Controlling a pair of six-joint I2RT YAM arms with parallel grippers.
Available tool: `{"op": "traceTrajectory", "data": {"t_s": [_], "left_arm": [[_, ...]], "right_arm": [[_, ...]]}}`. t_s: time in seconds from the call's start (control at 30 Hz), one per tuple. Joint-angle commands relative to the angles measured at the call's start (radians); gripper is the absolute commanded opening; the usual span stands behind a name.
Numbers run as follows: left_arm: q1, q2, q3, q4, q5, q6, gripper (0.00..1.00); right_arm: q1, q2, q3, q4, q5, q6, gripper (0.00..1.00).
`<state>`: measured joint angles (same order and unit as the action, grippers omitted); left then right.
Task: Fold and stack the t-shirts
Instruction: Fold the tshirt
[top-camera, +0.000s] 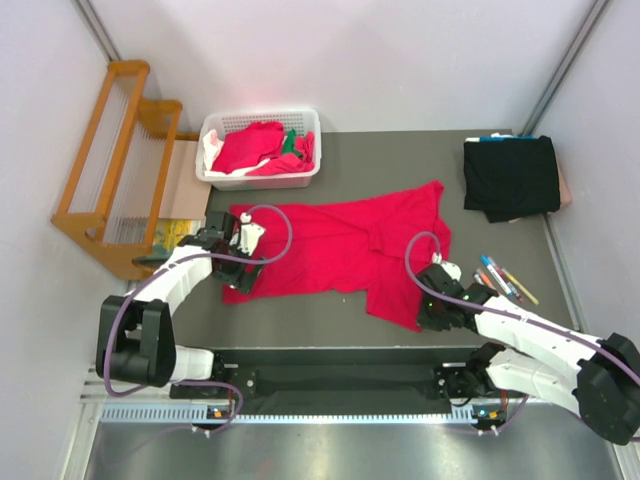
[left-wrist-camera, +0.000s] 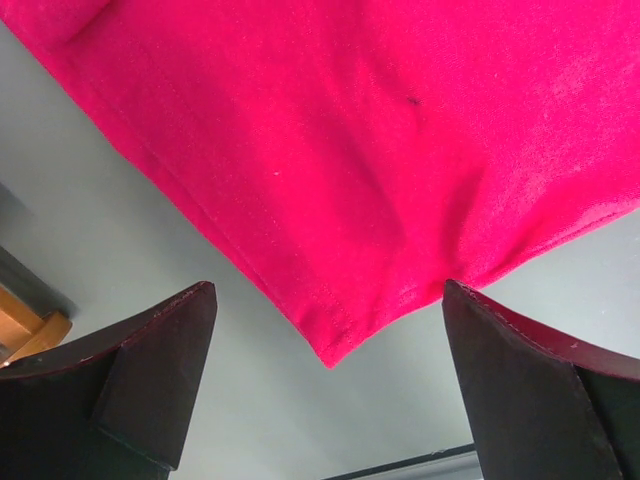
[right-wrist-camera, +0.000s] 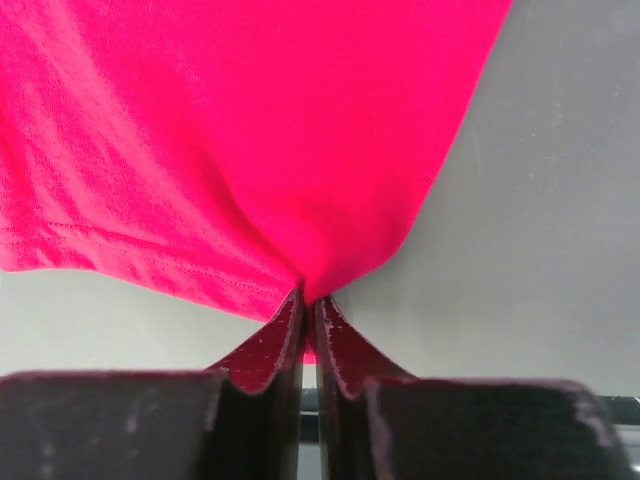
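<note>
A crimson red t-shirt (top-camera: 340, 245) lies spread across the middle of the dark table. My right gripper (right-wrist-camera: 310, 300) is shut on its near right edge (right-wrist-camera: 300, 180), the cloth bunched between the jaws; from above that gripper (top-camera: 432, 312) sits at the shirt's lower right corner. My left gripper (left-wrist-camera: 330, 385) stands open over the shirt's near left corner (left-wrist-camera: 330, 345), whose tip lies between the fingers, untouched; seen from above, the left gripper (top-camera: 232, 262) is at the shirt's left end. A folded black t-shirt (top-camera: 510, 175) lies at the back right. More red, green and white shirts (top-camera: 262, 148) fill the basket.
A white plastic basket (top-camera: 258, 180) stands at the back left. A wooden rack (top-camera: 110, 160) stands off the table's left side, with cardboard (top-camera: 185, 180) beside it. Several pens (top-camera: 502, 278) lie at the right, close to my right arm.
</note>
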<state>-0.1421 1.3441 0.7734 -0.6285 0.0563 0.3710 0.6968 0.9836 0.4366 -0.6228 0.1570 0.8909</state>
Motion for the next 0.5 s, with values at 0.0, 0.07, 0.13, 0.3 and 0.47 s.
{"op": "traceTrajectory", "data": {"t_s": [0.0, 0.07, 0.13, 0.3, 0.47], "left_arm": [[0.007, -0.008, 0.007, 0.035, 0.027, -0.006, 0.99], [0.007, -0.016, 0.013, 0.03, 0.027, -0.007, 0.99], [0.007, -0.023, 0.021, 0.024, 0.03, -0.007, 0.99], [0.006, -0.017, 0.053, -0.023, 0.065, -0.017, 0.93], [0.006, -0.032, 0.049, -0.085, 0.045, -0.018, 0.94]], "right_arm": [[0.018, -0.023, 0.014, -0.014, 0.018, 0.003, 0.04], [0.02, -0.033, 0.017, -0.017, 0.018, 0.002, 0.02], [0.02, -0.046, 0.027, -0.028, 0.022, 0.002, 0.0], [0.02, -0.066, 0.059, -0.055, 0.036, -0.009, 0.0], [0.021, -0.08, 0.077, -0.08, 0.038, -0.01, 0.0]]}}
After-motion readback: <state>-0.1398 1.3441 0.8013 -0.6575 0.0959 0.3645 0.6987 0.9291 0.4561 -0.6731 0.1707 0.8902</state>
